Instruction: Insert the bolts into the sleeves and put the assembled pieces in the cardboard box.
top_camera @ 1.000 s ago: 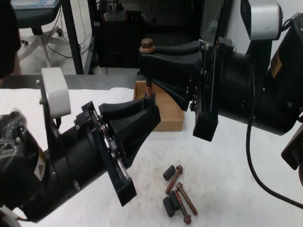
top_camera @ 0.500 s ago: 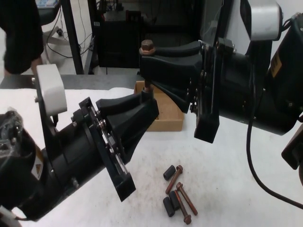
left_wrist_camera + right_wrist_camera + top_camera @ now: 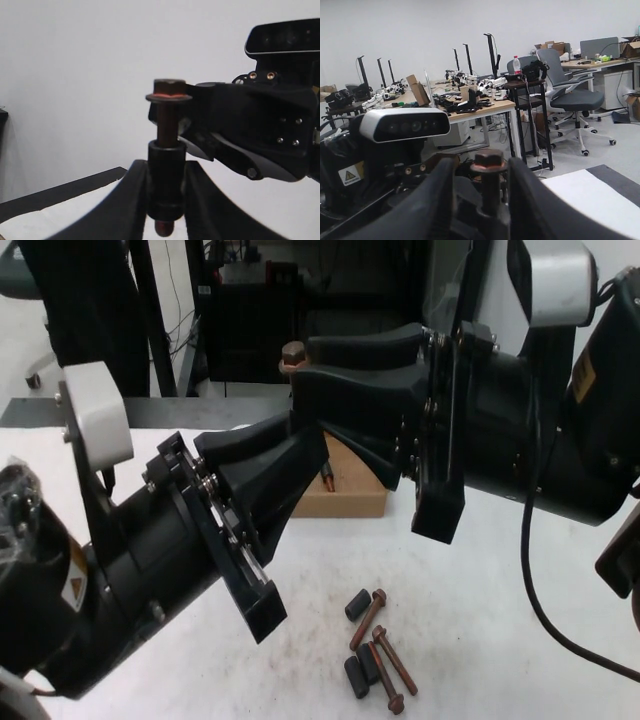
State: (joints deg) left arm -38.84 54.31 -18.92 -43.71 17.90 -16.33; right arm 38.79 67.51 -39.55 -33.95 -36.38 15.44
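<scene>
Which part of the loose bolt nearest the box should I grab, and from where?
I'd take the bolt by mid-shank from straight above, closing across it. It lies flat on the bench, and a sleeve crowds its head end.

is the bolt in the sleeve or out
In, not fully seated. In the left wrist view the bolt runs through the sleeve; its tip pokes out below while bare shank shows under the head.

I see a rust-brown hexagon-headed metal bolt (image 3: 169, 117), dull and rough, standing in a short black cylindrical sleeve (image 3: 165, 180) with a smooth, faintly glossy finish. The brown cardboard box (image 3: 350, 502) looks matt and papery, and the white bench cover (image 3: 480, 590) looks matt and cloth-like.
</scene>
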